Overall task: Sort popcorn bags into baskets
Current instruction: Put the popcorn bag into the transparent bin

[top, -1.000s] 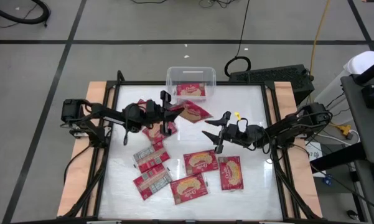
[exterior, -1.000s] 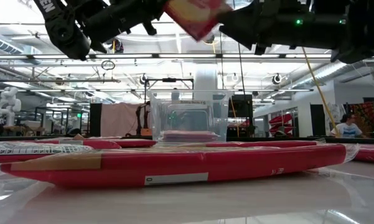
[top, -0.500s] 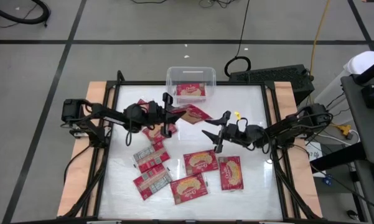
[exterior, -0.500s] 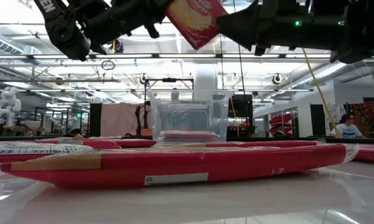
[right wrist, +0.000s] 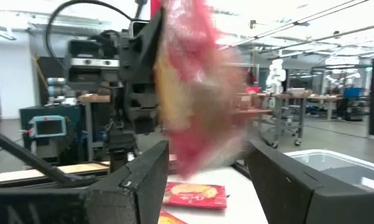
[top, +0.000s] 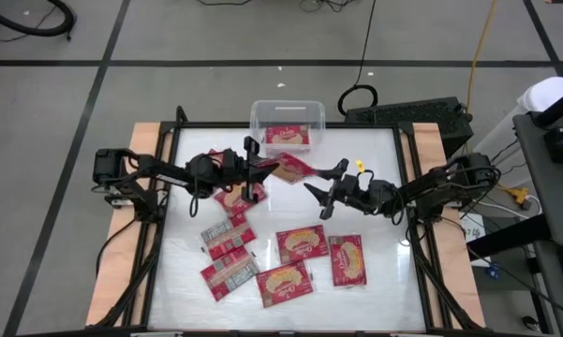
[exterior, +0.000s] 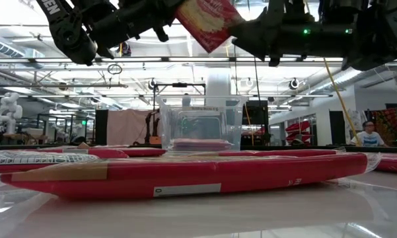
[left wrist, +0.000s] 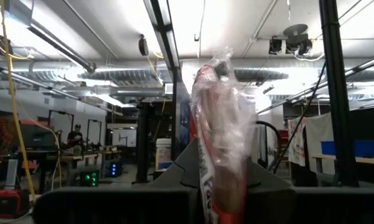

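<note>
My left gripper [top: 262, 169] is shut on a red popcorn bag [top: 292, 168], held in the air over the table's middle, in front of the clear basket [top: 288, 114]. One bag [top: 286, 137] lies flat inside the basket. My right gripper [top: 325, 180] is open and level, just right of the held bag. In the right wrist view its fingers stand apart on either side of the bag's free end [right wrist: 196, 118]; I cannot tell if they touch it. Several more bags lie flat on the table, such as one near the middle [top: 303, 243]. My left gripper pinches the bag's left end [left wrist: 219, 186] between its two fingers, coming level from the table's left. The bag is lifted clear and sticks out toward the right arm. It stands on edge in the left wrist view and shows tilted in the low view [exterior: 208, 23].
Loose bags [top: 229, 198] lie on the near half of the table [top: 229, 273] [top: 283, 284] [top: 348, 259] and under the left arm. The basket stands at the far edge. Black rails [top: 164, 187] border the table's left and right sides.
My right gripper has moved toward the table's far left, closing in on the held bag's free end. The bag has tipped a little in my left gripper, which has stayed almost in place.
</note>
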`<state>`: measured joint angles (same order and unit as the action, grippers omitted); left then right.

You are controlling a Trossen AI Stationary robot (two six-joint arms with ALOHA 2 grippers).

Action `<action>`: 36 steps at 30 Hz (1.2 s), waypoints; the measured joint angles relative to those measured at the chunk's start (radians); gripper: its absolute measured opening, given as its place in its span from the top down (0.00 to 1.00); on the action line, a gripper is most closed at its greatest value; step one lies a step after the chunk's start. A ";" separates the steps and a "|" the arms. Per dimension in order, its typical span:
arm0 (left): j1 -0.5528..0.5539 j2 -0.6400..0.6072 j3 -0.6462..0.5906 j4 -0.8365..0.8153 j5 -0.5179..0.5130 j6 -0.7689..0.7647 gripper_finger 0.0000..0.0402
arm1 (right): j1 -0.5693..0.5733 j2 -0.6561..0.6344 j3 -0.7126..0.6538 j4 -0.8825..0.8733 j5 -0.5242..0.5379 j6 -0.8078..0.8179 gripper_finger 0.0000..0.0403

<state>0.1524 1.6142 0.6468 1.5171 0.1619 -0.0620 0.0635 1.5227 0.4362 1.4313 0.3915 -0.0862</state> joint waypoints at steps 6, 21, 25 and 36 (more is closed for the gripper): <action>0.000 0.000 0.000 0.033 0.009 0.001 0.94 | -0.001 0.000 0.000 -0.028 -0.003 0.019 0.48; -0.011 0.000 0.000 -0.003 0.005 0.003 0.94 | -0.012 0.000 0.000 0.103 -0.183 -0.028 0.68; -0.016 0.000 0.000 -0.005 0.005 0.004 0.94 | -0.016 0.000 0.000 0.105 -0.183 -0.030 0.86; 0.003 -0.014 -0.002 -0.082 0.024 -0.027 0.84 | -0.036 -0.031 -0.002 0.062 -0.184 -0.027 0.97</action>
<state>0.1551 1.6001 0.6449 1.4356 0.1862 -0.0894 0.0273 1.4917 0.4339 1.4932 0.2077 -0.1135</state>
